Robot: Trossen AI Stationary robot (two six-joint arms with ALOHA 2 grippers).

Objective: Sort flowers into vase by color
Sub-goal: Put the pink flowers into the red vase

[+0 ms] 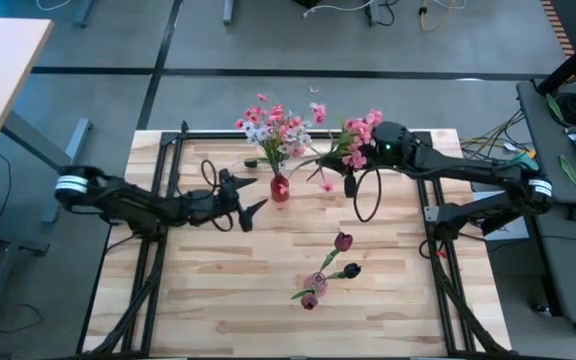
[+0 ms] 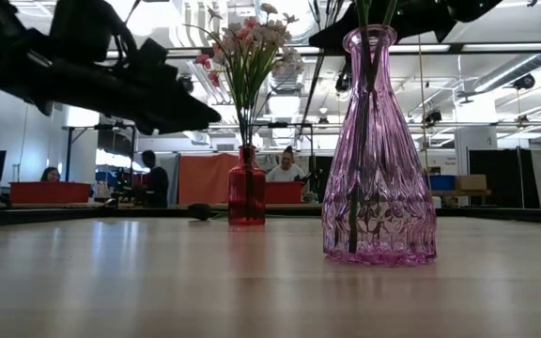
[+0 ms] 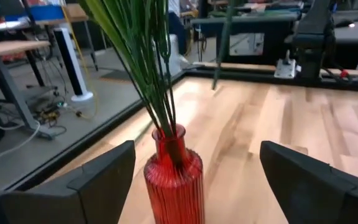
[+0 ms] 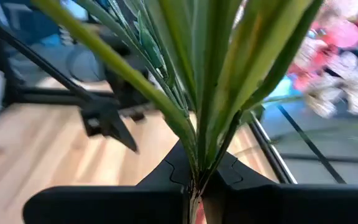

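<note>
Your left gripper (image 1: 251, 200) hangs beside the red vase (image 1: 280, 188), fingers spread wide and empty. Your right gripper (image 4: 194, 186) pinches a bunch of pink flowers (image 1: 360, 137) by the stems.

From above, the left gripper (image 1: 249, 200) sat just beside the red vase (image 1: 280, 188), its fingers spread apart, and the vase held pink and white flowers (image 1: 276, 128). The right gripper (image 1: 348, 158) held a bunch of pink flowers (image 1: 360, 138) over the far part of the counter (image 1: 218, 290) — near that vase. Nearer the front stood a pink vase (image 1: 314, 286) with dark red buds (image 1: 343, 241) — well apart from both.
</note>
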